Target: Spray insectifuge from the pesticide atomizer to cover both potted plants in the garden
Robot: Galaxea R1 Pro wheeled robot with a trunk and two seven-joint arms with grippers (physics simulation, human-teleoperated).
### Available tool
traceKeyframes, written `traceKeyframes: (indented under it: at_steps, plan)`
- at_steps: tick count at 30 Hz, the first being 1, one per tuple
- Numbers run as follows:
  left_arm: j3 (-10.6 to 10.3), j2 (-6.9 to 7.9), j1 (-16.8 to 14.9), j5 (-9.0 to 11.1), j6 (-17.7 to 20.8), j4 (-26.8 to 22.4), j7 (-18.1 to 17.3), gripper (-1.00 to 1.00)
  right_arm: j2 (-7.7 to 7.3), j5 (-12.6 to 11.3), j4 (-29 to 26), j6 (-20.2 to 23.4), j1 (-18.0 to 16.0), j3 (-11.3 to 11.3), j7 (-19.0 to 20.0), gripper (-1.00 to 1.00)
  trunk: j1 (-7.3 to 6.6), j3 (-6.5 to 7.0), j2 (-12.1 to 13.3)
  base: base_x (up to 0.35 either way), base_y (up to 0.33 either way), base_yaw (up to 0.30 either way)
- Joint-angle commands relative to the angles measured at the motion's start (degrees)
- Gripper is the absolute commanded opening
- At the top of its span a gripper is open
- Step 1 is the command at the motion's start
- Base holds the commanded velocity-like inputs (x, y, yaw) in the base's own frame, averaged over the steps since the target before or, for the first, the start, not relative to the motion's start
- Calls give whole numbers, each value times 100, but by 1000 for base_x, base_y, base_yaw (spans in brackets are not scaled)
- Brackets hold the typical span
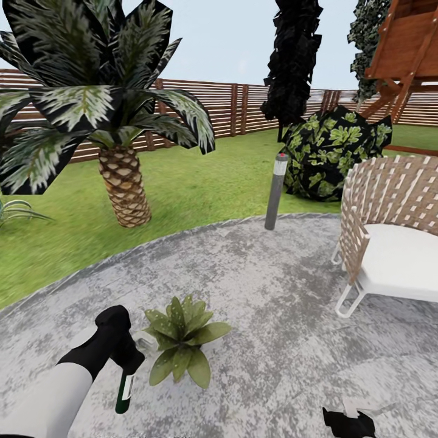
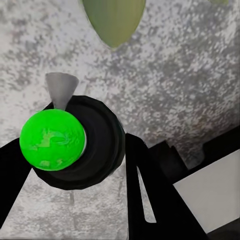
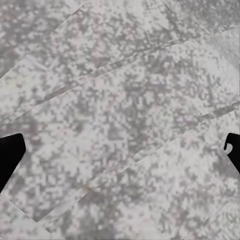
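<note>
My left gripper [image 1: 123,356] is shut on the pesticide atomizer [image 1: 125,387], a slim dark bottle with a white label, which hangs low over the round grey patio [image 1: 261,292]. In the left wrist view its green top [image 2: 52,140] and dark body [image 2: 102,145] sit between my black fingers [image 2: 150,200], with a grey nozzle cone [image 2: 61,87] beyond. One potted plant [image 1: 181,340], a rosette of pointed green leaves, stands just right of that gripper; a leaf [image 2: 114,20] shows ahead of the bottle. The second potted plant is out of view. My right gripper [image 1: 348,423] is open over bare paving [image 3: 120,100].
A scaly-trunked palm [image 1: 125,185] grows on the lawn [image 1: 201,182] to the left. A grey bollard light [image 1: 275,191] stands at the patio's far rim, and a leafy bush [image 1: 331,152] is behind it. A wicker chair [image 1: 389,225] sits at the right. A slatted fence [image 1: 243,106] closes the back.
</note>
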Motion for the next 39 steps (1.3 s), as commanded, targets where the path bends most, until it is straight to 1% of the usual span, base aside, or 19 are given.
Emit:
traceKeyframes:
  at_steps: [1,9,14,19,30,39]
  plan:
    - [-16,3,-4,-52,42,-5,-59,-100,-1,-33,-6,-7,0,50,-23,100,-1,-5,-2,1,0,267]
    - [-12,-1,-4,-57,42,1,-55,-100,5,-56,-10,-6,0,50,-24,100,-1,-22,-2,0,0,257]
    - [-16,4,-4,-58,40,1,-51,-100,108,-44,-8,-15,-1,45,-24,100,-1,-61,-2,0,0,155]
    - [-48,0,-4,-58,34,1,-50,-100,113,-42,-7,-16,0,43,-24,100,-1,-104,-2,0,-23,110]
    - [-70,-16,5,-58,41,1,-50,-100,113,-17,-6,-9,0,44,-6,100,-1,-119,-2,0,-251,23]
    - [-39,-5,5,-58,42,1,-50,-100,113,-16,-6,-8,-1,48,-6,100,-1,-119,-2,0,-273,240]
